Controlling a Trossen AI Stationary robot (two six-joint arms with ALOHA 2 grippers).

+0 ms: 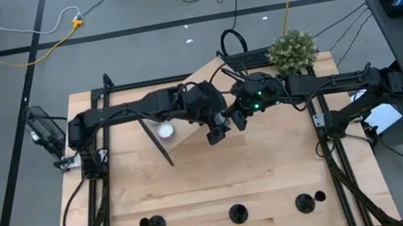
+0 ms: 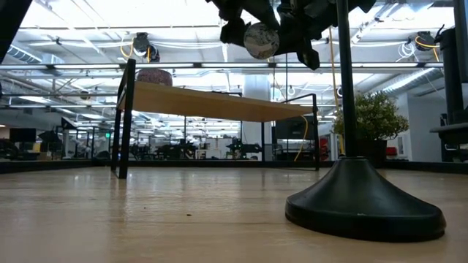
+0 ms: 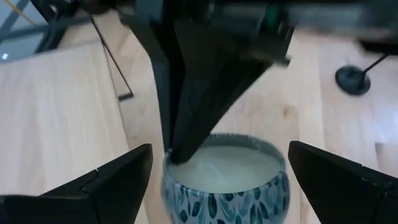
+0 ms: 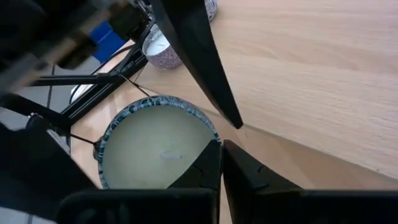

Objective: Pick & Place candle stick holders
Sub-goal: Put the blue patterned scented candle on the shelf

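Clamping the right pincer [image 4: 221, 155] on the rim of the patterned candle jar [image 3: 224, 180], mid-air above the surface [image 1: 197, 180]; spreading the left pincer [image 3: 219, 149] apart around it. Standing along the near edge, three candle stick holders [image 1: 153, 224] [image 1: 238, 213] [image 1: 305, 203].

no readable text, no labels, no numbers

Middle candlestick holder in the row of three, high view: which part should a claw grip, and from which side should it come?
Probably grip the thin stem of the middle candlestick holder, coming from straight above with one finger on each side. It stands upright on a wide flat base that is too low to pinch, and nothing stands close beside it.
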